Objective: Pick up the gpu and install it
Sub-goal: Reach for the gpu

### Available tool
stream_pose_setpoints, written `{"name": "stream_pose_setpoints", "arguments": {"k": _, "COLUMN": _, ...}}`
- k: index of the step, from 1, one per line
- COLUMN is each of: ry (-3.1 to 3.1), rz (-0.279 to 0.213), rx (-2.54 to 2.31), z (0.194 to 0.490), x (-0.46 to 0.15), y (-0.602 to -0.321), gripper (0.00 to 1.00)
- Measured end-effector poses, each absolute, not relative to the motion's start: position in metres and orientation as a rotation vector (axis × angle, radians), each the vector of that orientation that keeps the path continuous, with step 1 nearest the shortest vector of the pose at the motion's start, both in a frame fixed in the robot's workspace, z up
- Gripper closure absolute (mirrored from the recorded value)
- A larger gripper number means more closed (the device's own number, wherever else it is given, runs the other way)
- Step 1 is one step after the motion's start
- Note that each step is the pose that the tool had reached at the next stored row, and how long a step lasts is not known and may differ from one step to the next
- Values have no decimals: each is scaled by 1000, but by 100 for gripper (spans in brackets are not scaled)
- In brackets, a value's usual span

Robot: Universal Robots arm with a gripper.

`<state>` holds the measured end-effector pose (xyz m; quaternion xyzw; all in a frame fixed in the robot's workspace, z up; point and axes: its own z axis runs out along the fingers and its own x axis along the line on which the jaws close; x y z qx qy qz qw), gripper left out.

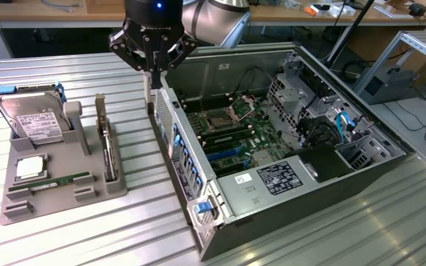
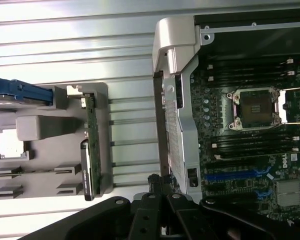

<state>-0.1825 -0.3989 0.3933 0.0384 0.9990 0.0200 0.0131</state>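
An open computer case (image 1: 198,183) lies on its side on a ribbed metal table (image 1: 87,238), its motherboard (image 1: 235,133) facing up. Beside the case, at the exterior view's left, sits a grey holder tray (image 1: 65,194). A narrow strip of bare table separates the two.

The gpu (image 1: 108,149) (image 2: 91,150) stands on its long edge in the tray slot nearest the case, untouched, with open air above it. A hard drive (image 1: 34,123) stands further from the case.

The arm reaches straight down. Its black gripper (image 1: 151,77) (image 2: 162,192) is clenched on nothing, hanging over the bare strip, just beside the case's far corner wall. Wooden benches and cables lie behind the case.
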Motion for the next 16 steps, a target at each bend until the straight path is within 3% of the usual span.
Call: {"name": "stream_pose_setpoints", "arguments": {"k": 16, "ry": 3112, "rz": 61, "rx": 119, "z": 393, "x": -197, "y": -399, "gripper": 89}}
